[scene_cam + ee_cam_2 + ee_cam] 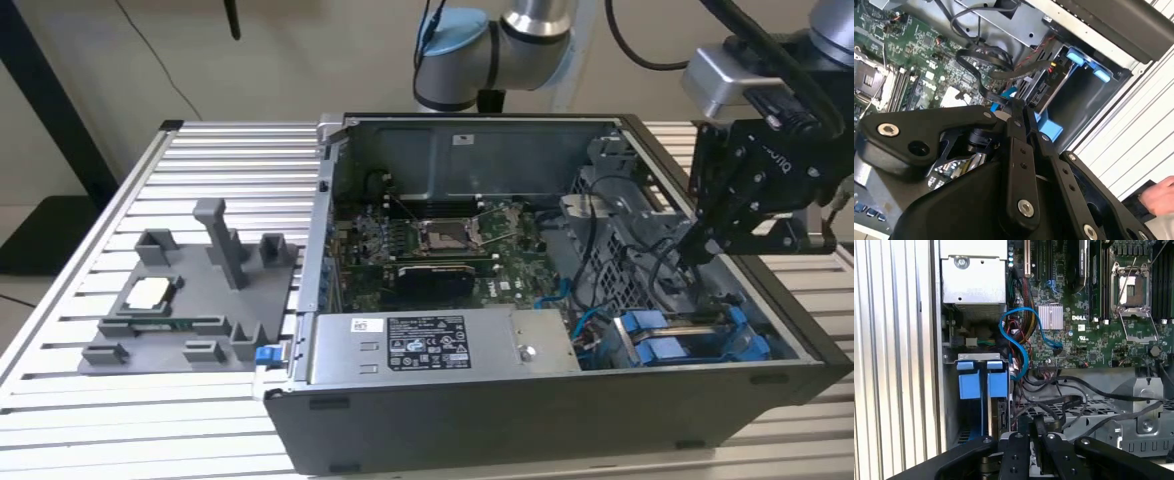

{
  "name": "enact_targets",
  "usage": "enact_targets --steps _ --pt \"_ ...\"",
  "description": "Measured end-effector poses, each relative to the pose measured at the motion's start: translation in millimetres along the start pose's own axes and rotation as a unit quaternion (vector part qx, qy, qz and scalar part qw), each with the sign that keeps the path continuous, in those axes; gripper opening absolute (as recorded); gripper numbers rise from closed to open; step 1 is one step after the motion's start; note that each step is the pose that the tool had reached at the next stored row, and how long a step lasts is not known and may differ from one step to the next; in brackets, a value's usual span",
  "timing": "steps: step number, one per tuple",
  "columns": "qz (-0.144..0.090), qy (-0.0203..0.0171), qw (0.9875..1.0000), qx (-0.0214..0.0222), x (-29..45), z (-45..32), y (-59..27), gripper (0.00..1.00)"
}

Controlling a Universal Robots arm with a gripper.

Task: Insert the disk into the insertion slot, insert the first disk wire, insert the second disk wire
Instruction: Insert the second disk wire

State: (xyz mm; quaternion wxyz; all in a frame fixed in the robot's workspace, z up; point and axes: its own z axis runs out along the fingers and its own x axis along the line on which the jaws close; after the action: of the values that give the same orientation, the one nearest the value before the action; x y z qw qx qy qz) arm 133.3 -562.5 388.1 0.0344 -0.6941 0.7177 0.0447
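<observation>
The disk in its blue carrier sits inside the insertion slot at the case's front corner on the exterior view's right. In the second wrist view the disk's connector end faces the motherboard. My gripper reaches down into the case just behind the drive cage. Its fingers are shut on a flat black disk wire, which loops toward the cage. In the first wrist view the same wire rises from between the fingertips of the gripper.
A grey power-supply box lies along the case front beside the cage. The motherboard fills the case floor, with blue and black cables draped near the cage. A grey fixture tray stands outside on the slatted table. A hand shows at the table edge.
</observation>
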Motion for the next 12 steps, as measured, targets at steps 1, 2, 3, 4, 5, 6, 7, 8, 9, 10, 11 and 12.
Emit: enact_targets --steps 1,2,3,4,5,6,7,8,9,10,11,12 --pt "0.000 -0.0001 1.0000 0.0000 0.2 0.0 0.8 0.16" --pt "0.000 -0.0001 1.0000 0.0000 0.4 0.0 1.4 0.16" --pt "0.000 -0.0002 1.0000 0.0000 0.5 0.1 1.9 0.16" --pt "0.000 -0.0002 1.0000 0.0000 0.5 0.1 2.1 0.16" --pt "0.000 -0.0002 1.0000 0.0000 0.5 0.1 2.1 0.16" --pt "0.000 -0.0002 1.0000 -0.0001 0.5 0.1 2.1 0.16" --pt "0.000 -0.0001 1.0000 -0.0001 0.5 0.1 2.1 0.16" --pt "0.000 -0.0001 1.0000 0.0000 0.5 0.0 2.1 0.16" --pt "0.000 -0.0001 1.0000 -0.0001 0.5 0.0 2.2 0.16" --pt "0.000 -0.0001 1.0000 0.0000 0.5 0.1 2.2 0.16" --pt "0.000 -0.0002 1.0000 0.0000 0.5 0.4 2.4 0.16" --pt "0.000 -0.0002 1.0000 0.0003 0.6 0.9 2.7 0.16"
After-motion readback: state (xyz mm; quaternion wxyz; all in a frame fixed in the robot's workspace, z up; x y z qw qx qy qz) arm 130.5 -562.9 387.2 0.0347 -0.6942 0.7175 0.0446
